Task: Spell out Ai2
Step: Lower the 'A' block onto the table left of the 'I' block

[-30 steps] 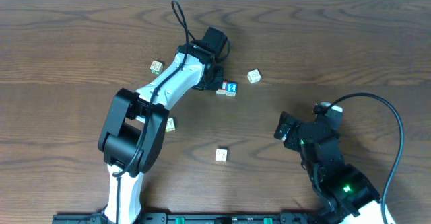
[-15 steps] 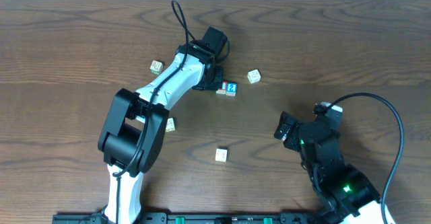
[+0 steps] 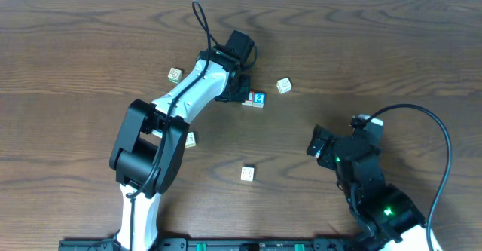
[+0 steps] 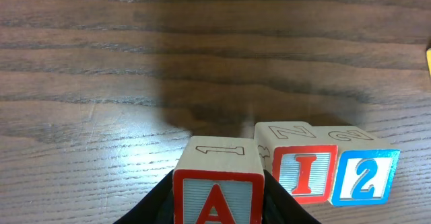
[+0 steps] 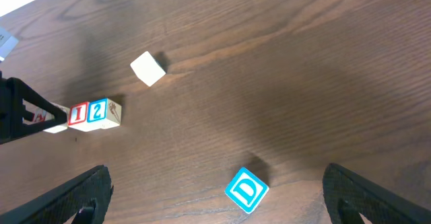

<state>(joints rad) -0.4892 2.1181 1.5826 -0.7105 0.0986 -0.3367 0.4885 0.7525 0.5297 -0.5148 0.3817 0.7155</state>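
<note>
Hanging nearest the robot's edge of the table (image 3: 422, 47), the right gripper (image 5: 217, 205) is standing fully spread. Its two fingers (image 5: 74, 196) are sitting at opposite lower corners of the wrist view and gripping nothing. Just beyond the gap between them a blue D cube (image 5: 246, 191) is lying on the wood, turned corner-on; overhead, the right arm is hiding it.

Left of that gripper a lone pale cube (image 3: 248, 173) is resting by itself. Farther left, a yellowish-faced cube (image 3: 190, 139) is showing beside the left arm's elbow.

Farther across the table, the left gripper (image 4: 218, 210) is reaching down at the row of letters. Its black fingers (image 4: 279, 214) are lying against both sides of the A cube (image 4: 217, 158), clasping it with the jaws set to that cube's width. The cube's underside is out of view, so I cannot tell whether it is resting on the wood.

The A cube is sitting just left of the I cube (image 4: 304, 173) and slightly nearer the wrist camera, close against it. The I cube and the 2 cube (image 4: 363, 178) are touching side by side, their red and blue faces turned toward that camera.

Beyond the row to the right a pale cube (image 3: 284, 85) is lying apart. Off to the left a green-marked cube (image 3: 175, 74) is lying well apart.
</note>
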